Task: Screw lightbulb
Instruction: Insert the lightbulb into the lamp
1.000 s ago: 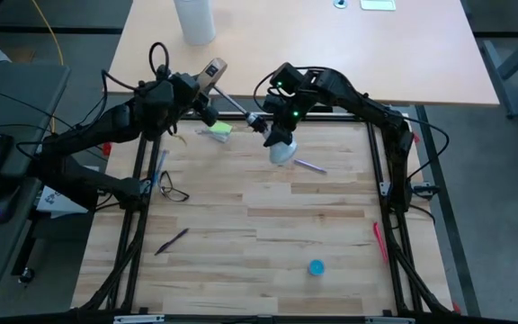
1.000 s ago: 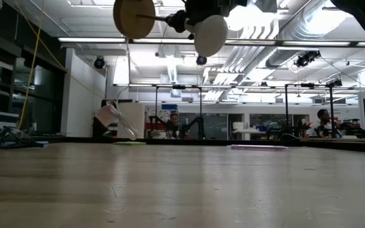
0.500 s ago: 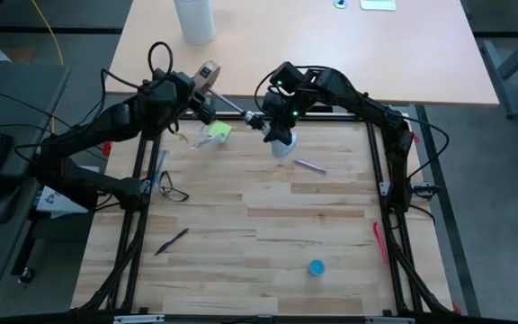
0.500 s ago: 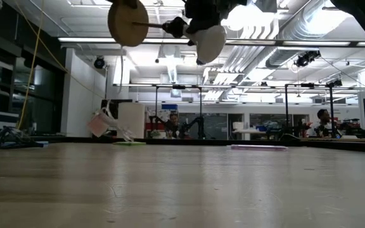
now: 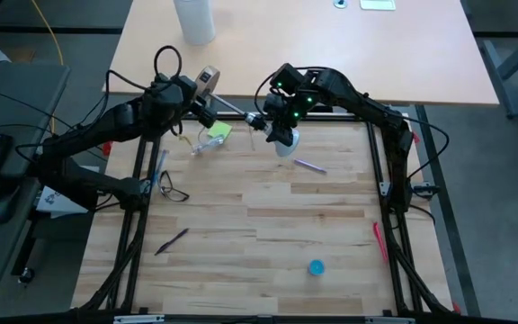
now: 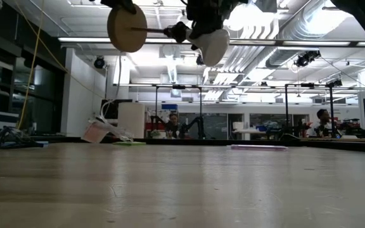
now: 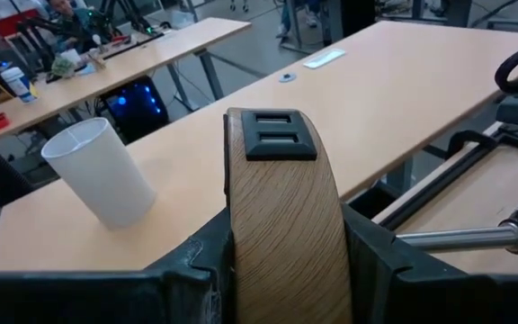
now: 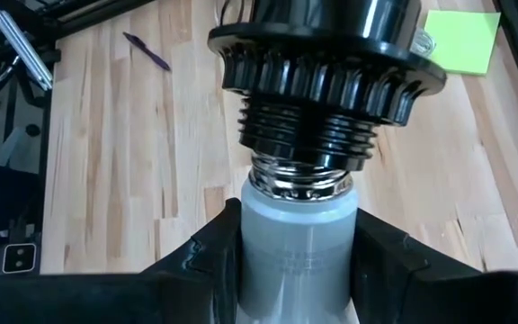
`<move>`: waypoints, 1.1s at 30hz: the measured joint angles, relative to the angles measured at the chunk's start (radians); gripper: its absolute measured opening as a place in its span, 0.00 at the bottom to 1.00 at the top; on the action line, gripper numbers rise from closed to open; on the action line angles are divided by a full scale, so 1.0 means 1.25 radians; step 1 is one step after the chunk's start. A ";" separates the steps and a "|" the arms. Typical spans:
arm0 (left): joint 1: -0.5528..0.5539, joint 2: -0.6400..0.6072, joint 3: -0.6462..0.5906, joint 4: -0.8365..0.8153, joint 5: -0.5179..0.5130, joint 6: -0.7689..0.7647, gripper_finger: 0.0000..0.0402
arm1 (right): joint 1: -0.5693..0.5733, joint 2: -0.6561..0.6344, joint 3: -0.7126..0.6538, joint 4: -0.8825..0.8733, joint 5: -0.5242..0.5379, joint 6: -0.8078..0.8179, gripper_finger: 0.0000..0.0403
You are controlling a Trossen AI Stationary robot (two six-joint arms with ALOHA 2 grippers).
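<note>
The white lightbulb hangs in the air over the table's far middle, also in the low view. My right gripper is shut on it. Its metal screw base stands at the mouth of the black socket. The socket sits on a metal rod that runs to a round wooden disc. My left gripper is shut on that disc, which shows edge-on in the left wrist view. My left gripper pinches the wooden disc by its two flat faces, near the rim, one finger on each side. The disc is lifted clear and stands on edge, its rod reaching toward the right arm. My right gripper pinches the bulb's white cone-shaped neck between its two fingers, just behind the screw base. The bulb is lifted clear, its base toward the socket and its globe slanting down and away from it.
A green sticky note and a clear item on a cord lie under the lamp. A purple pen, glasses, a black pen and a blue cap lie on the table. A white cylinder stands beyond.
Both grippers have sunk a little with the disc, the socket and the bulb, still joined at the socket's mouth. The clear item on the cord below the left gripper has swung down onto the table by the sticky note.
</note>
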 joint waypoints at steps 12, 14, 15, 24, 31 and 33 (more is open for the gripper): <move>0.001 -0.001 0.001 -0.004 0.008 0.003 0.32 | 0.003 0.000 0.000 -0.001 0.003 0.000 0.36; 0.001 -0.001 0.001 -0.013 0.010 -0.001 0.32 | 0.003 -0.001 0.000 -0.002 0.005 0.000 0.36; 0.001 -0.001 0.001 -0.020 0.009 -0.004 0.32 | 0.003 -0.001 0.000 -0.003 0.008 -0.001 0.36; 0.002 0.022 0.003 -0.062 0.016 -0.014 0.32 | 0.008 -0.001 0.000 -0.016 0.011 0.000 0.36; 0.002 0.061 0.003 -0.092 0.038 -0.038 0.35 | 0.014 -0.001 0.000 -0.064 0.049 -0.017 0.36; 0.002 0.068 0.003 -0.107 0.038 -0.062 0.35 | 0.014 -0.001 0.000 -0.077 0.063 -0.020 0.36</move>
